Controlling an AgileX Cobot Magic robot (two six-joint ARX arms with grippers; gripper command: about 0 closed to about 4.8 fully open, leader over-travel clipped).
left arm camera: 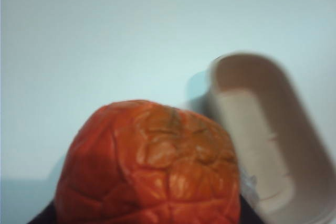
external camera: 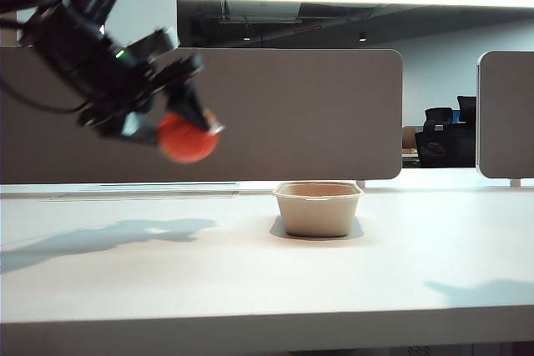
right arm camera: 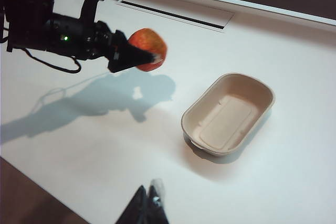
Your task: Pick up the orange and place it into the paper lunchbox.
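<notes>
Nearest the camera, the right hand (right arm camera: 148,199) was seen pinched together and idle, while the orange (external camera: 187,137), clamped in the left hand (external camera: 179,127) above the worktop (external camera: 167,281), left of the paper lunchbox (external camera: 318,208), could be dropped short.

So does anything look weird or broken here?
Only the orange: its skin is wrinkled and creased with a dark patch on top, like old fruit. The left end effector holds it in the air, left of the paper lunchbox, which stands upright and empty. Nothing spilled.
</notes>
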